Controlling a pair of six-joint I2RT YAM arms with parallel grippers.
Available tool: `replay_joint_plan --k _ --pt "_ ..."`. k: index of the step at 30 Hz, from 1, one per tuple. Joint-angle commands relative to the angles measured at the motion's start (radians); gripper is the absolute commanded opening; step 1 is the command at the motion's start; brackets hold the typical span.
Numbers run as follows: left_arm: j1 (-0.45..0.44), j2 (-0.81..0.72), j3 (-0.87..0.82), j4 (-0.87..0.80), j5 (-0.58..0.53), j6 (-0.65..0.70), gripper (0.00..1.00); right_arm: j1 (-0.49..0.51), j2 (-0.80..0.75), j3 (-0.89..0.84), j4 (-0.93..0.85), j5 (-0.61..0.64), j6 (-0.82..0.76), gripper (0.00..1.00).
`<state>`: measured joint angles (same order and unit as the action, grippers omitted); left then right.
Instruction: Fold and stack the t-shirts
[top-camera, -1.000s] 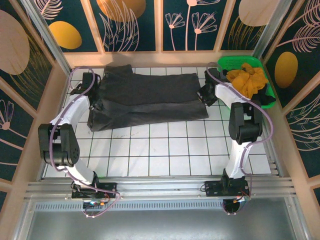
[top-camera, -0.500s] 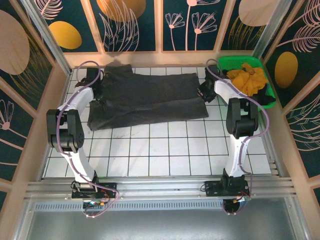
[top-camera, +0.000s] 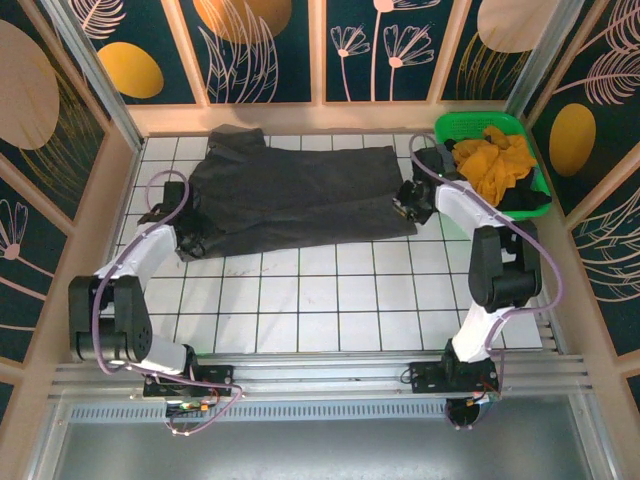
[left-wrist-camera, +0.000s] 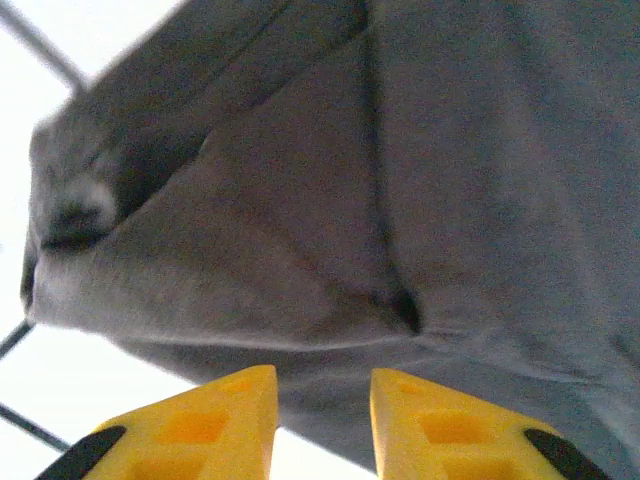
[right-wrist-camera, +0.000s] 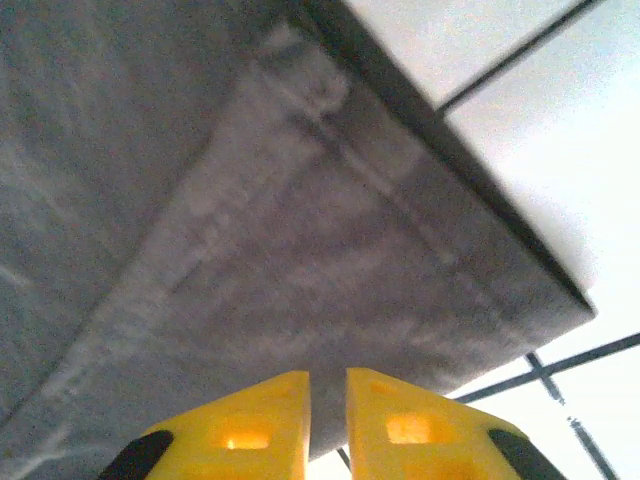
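A large dark charcoal t-shirt (top-camera: 300, 195) lies folded lengthwise across the back of the white gridded table. My left gripper (top-camera: 188, 245) hovers at its front-left corner. In the left wrist view its yellow fingers (left-wrist-camera: 322, 375) stand apart, with the shirt's folded corner (left-wrist-camera: 400, 200) just beyond the tips and nothing between them. My right gripper (top-camera: 405, 200) sits at the shirt's right edge. Its fingers (right-wrist-camera: 328, 378) keep only a narrow slit, above the shirt's hem corner (right-wrist-camera: 200, 200), and grip nothing. A mustard-yellow t-shirt (top-camera: 495, 160) and a black one (top-camera: 520, 203) lie in the basket.
The green plastic basket (top-camera: 480, 118) stands at the back right corner, close behind the right arm. Wooden walls enclose the table on three sides. White table surface stretches between the shirt and the arm bases.
My left gripper has shifted a little forward along the shirt's left side. Both grippers let go of the cloth, opened wide, then narrowed. The right gripper has barely moved.
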<state>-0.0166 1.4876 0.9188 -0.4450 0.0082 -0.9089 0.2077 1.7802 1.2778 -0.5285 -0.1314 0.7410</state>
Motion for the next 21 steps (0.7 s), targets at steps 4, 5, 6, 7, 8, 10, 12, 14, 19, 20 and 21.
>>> replay_joint_plan --k 4,5,6,7,8,10,12,14,19,20,21 --pt "0.06 0.171 0.046 0.081 0.016 -0.026 0.26 0.006 0.09 -0.025 0.04 -0.008 -0.057 0.16" --pt "0.073 0.2 0.048 0.084 -0.004 -0.015 0.26 0.002 0.112 -0.014 0.031 0.001 -0.065 0.16" --pt "0.084 0.218 0.048 0.089 -0.015 -0.008 0.26 0.001 0.131 -0.008 0.024 0.012 -0.071 0.16" --pt "0.094 0.247 0.048 0.096 -0.028 0.002 0.26 -0.001 0.15 0.003 0.017 0.024 -0.077 0.17" --pt "0.104 0.267 0.049 0.098 -0.037 0.009 0.26 -0.002 0.167 0.01 0.01 0.035 -0.082 0.17" --pt "0.115 0.294 0.048 0.088 -0.058 0.027 0.25 -0.004 0.204 0.019 -0.008 0.051 -0.092 0.18" --pt "0.116 0.297 0.048 0.082 -0.067 0.036 0.26 -0.003 0.224 0.013 -0.021 0.06 -0.092 0.18" --pt "0.116 0.276 0.015 0.078 -0.068 0.032 0.27 -0.001 0.22 -0.017 -0.028 0.068 -0.088 0.18" --pt "0.117 0.152 -0.134 0.047 -0.096 -0.024 0.29 0.002 0.129 -0.149 -0.035 0.094 -0.075 0.21" --pt "0.117 0.126 -0.169 0.045 -0.096 -0.036 0.29 0.001 0.111 -0.175 -0.038 0.097 -0.075 0.22" --pt "0.117 0.094 -0.207 0.045 -0.092 -0.051 0.3 0.002 0.09 -0.205 -0.045 0.101 -0.072 0.23"
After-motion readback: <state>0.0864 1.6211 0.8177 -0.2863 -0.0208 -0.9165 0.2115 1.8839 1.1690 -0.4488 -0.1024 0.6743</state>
